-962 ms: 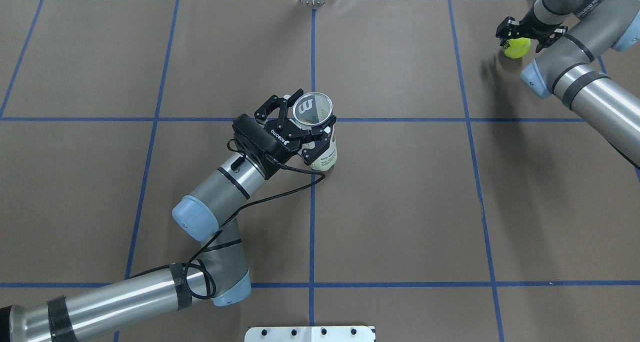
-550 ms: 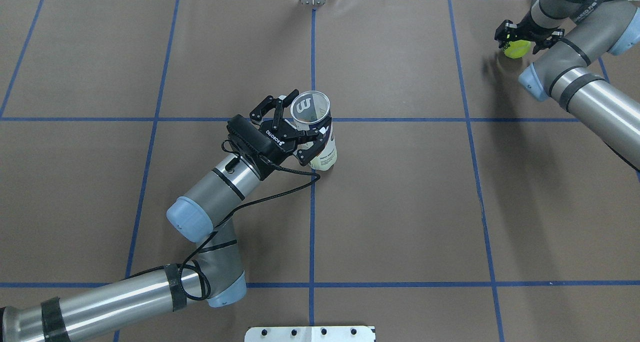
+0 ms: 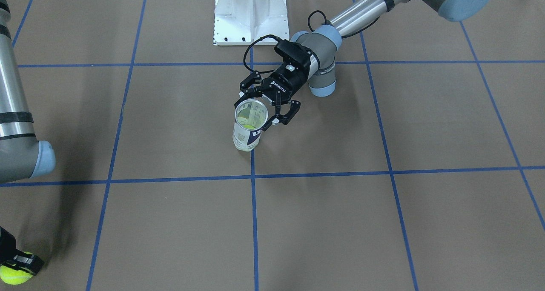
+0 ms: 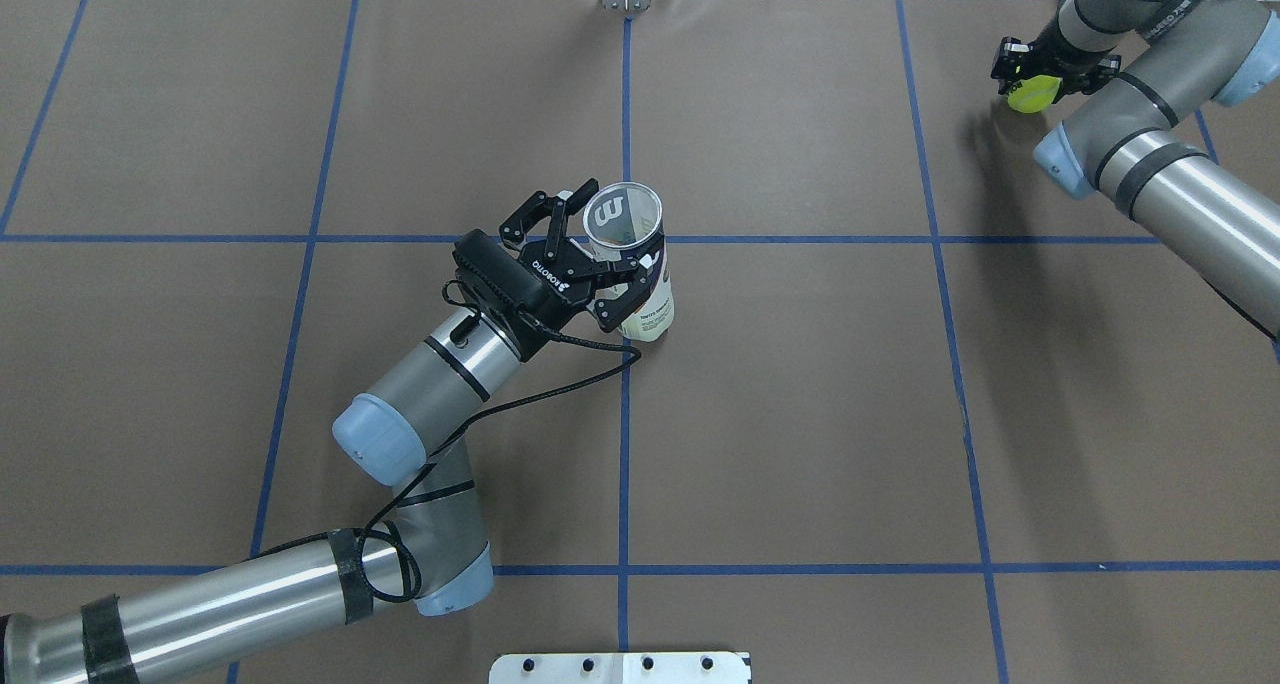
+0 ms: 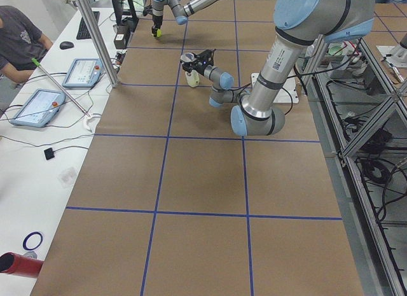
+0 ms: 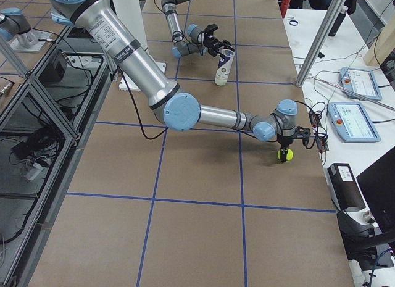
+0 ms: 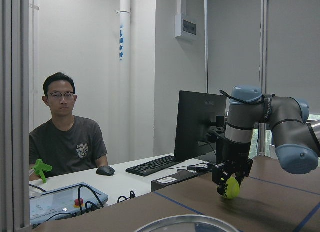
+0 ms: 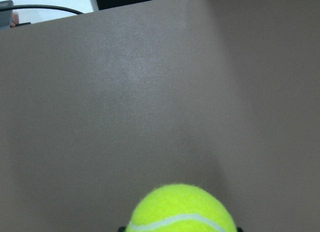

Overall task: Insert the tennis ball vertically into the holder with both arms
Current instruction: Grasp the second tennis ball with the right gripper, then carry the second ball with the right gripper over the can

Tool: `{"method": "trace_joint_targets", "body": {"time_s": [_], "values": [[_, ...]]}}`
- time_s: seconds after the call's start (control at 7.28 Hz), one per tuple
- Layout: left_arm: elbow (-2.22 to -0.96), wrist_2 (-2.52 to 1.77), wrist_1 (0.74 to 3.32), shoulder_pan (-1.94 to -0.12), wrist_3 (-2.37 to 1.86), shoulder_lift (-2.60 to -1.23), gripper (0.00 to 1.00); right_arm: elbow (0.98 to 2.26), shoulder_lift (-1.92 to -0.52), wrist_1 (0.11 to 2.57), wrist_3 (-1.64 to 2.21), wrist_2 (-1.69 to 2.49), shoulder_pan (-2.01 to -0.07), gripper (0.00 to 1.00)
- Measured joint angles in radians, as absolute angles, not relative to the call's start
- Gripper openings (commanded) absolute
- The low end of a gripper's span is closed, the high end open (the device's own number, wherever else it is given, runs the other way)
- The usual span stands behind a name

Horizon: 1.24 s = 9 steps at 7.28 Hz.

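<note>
The holder (image 4: 648, 304), a clear can with a white and navy label, stands upright near the table's middle; it also shows in the front view (image 3: 247, 137). A yellow-green ball shows low inside it (image 3: 245, 123). My left gripper (image 4: 608, 261) is shut around the can's upper part from the side, as the front view (image 3: 258, 112) also shows. My right gripper (image 4: 1030, 76) is shut on a yellow-green tennis ball (image 4: 1030, 96) at the far right back of the table, just above the surface. That ball fills the bottom of the right wrist view (image 8: 182, 209) and shows in the left wrist view (image 7: 229, 187).
The white pedestal base (image 3: 251, 14) stands at the robot's side of the table. Blue tape lines cross the brown table cover (image 4: 800, 414). A desk with tablets (image 5: 35, 105), a monitor and a seated operator (image 7: 67, 137) lies beyond the far edge.
The left gripper and the can's top shifted slightly left, then held still. The right wrist turned and drew in over the tennis ball, hiding more of it.
</note>
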<state>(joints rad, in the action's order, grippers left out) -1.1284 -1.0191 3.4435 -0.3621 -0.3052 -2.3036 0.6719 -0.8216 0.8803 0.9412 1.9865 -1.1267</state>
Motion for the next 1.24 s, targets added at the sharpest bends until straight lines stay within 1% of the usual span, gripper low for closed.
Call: {"method": "trace_joint_targets", "body": {"time_s": [0.14,0.27,0.41,0.55,0.82,1.1,1.24], "values": [[-1.131,-1.019,3.44,-0.362,-0.305,-2.306,0.92,0.703,-0.828,0.884,0.955,1.99,-1.128,0.0],[-1.131,-1.018,3.437,-0.357,-0.305,-2.306,0.92,0.766,-0.85,0.898,0.985,2.003,-1.13,0.0],[-1.131,-1.018,3.435,-0.35,-0.305,-2.307,0.91,0.867,-0.879,0.953,1.017,2.033,-1.131,0.0],[-1.131,-1.017,3.432,-0.343,-0.304,-2.308,0.91,1.002,-0.905,1.061,1.044,2.072,-1.132,0.0],[-1.131,-1.017,3.426,-0.333,-0.304,-2.313,0.91,1.314,-0.938,1.314,1.18,2.17,-1.119,0.0],[-1.132,-1.017,3.417,-0.33,-0.304,-2.323,0.91,1.582,-0.946,1.466,1.397,2.226,-1.046,0.0],[-1.132,-1.017,3.415,-0.33,-0.304,-2.325,0.91,1.689,-0.942,1.512,1.508,2.225,-0.982,0.0]]}}
